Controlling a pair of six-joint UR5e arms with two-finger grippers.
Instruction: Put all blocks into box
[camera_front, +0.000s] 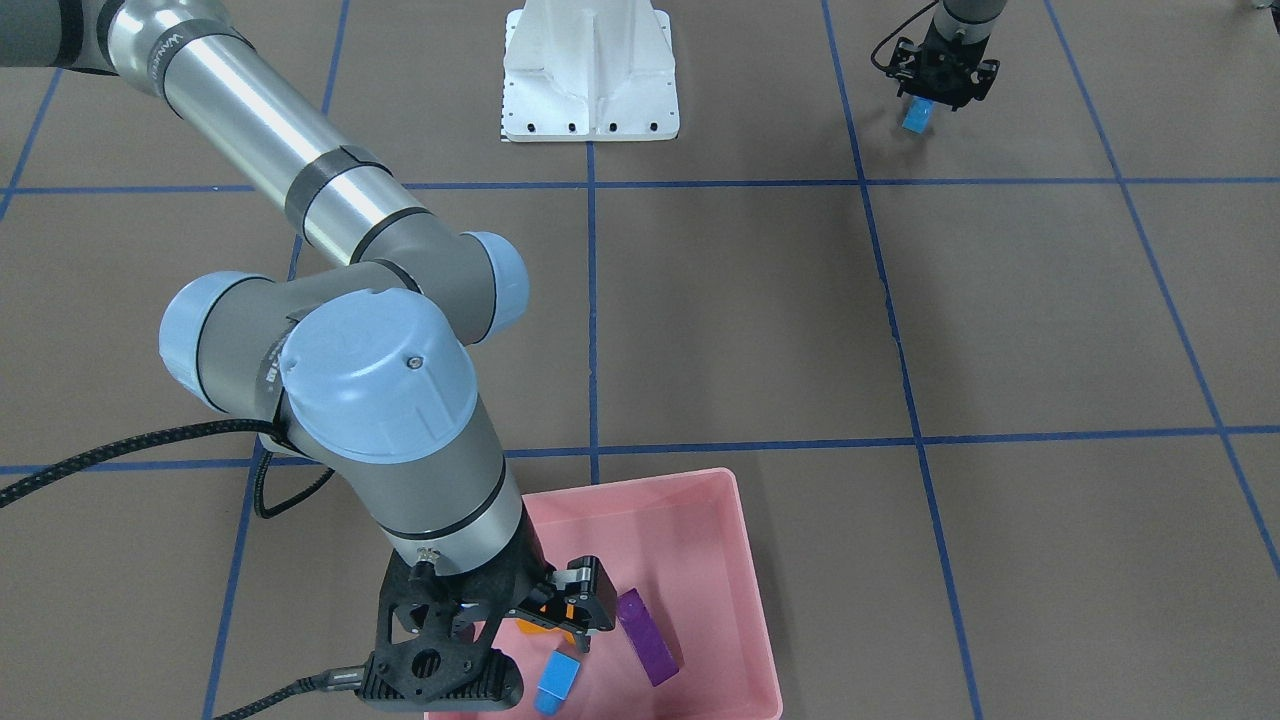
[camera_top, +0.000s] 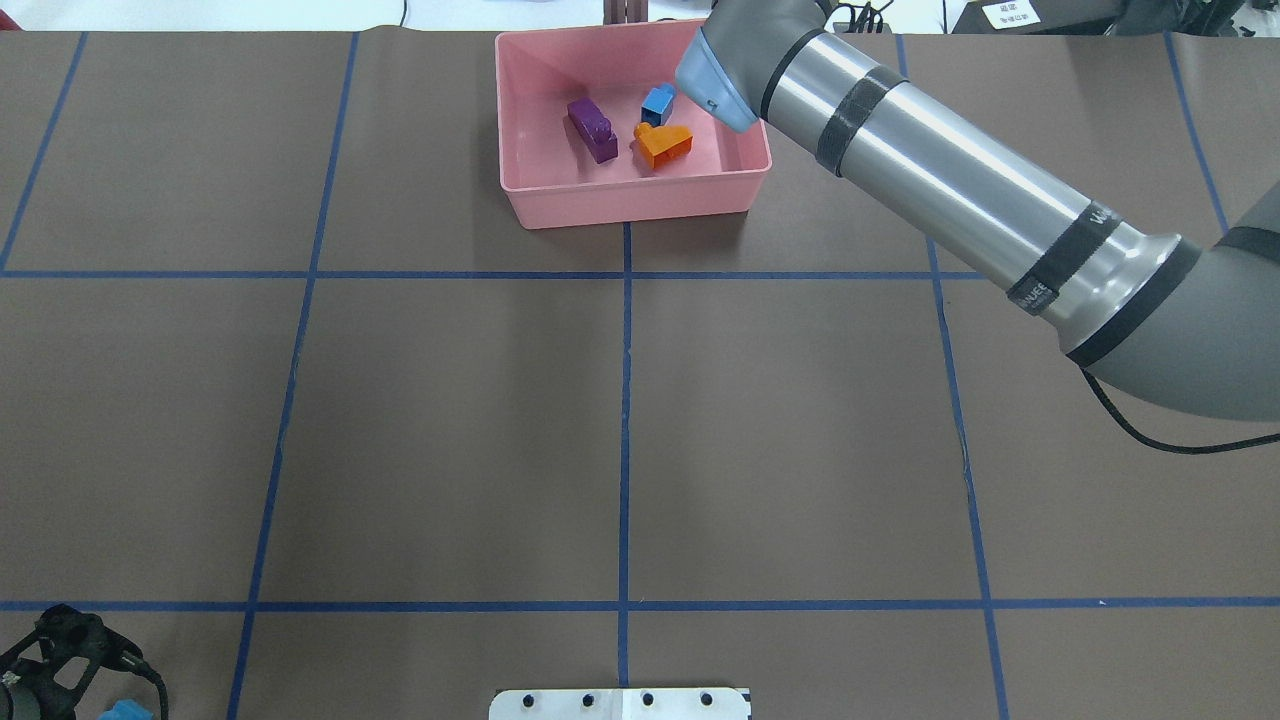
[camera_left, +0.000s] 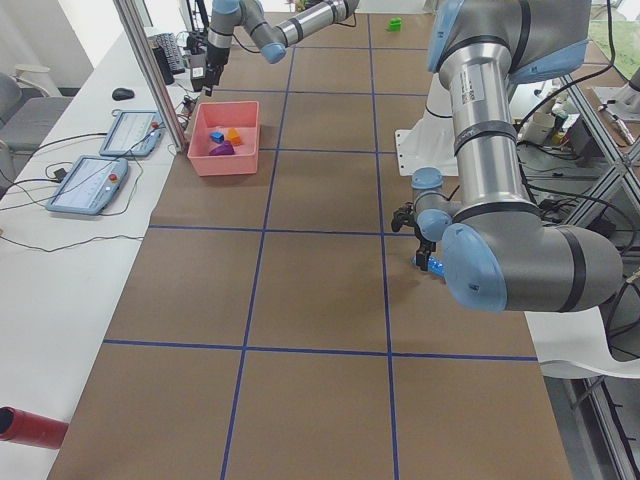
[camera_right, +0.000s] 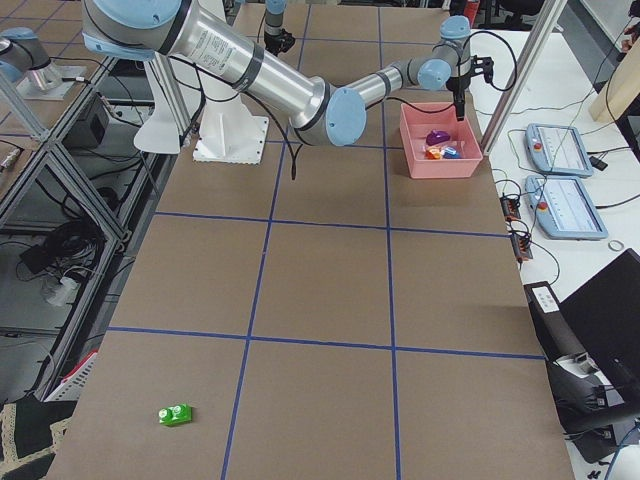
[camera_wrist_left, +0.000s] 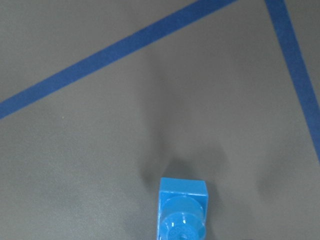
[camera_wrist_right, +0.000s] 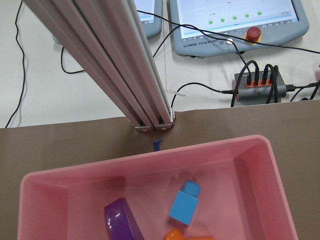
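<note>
The right arm (camera_front: 250, 130) is a shiny silver tube with grey bends and round light-blue caps (camera_front: 375, 375). A black woven cable (camera_front: 120, 450) runs beside it. Its claw (camera_front: 588, 628) is black.

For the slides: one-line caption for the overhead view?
Right arm over the pink box with purple block, orange block, blue block inside; left claw at the light-blue block, bottom-left.

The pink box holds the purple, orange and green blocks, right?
Not quite. The pink box holds the purple block, the orange block and the small blue block, not the green one, as the overhead view shows. The green block lies on the table in the exterior right view.
</note>
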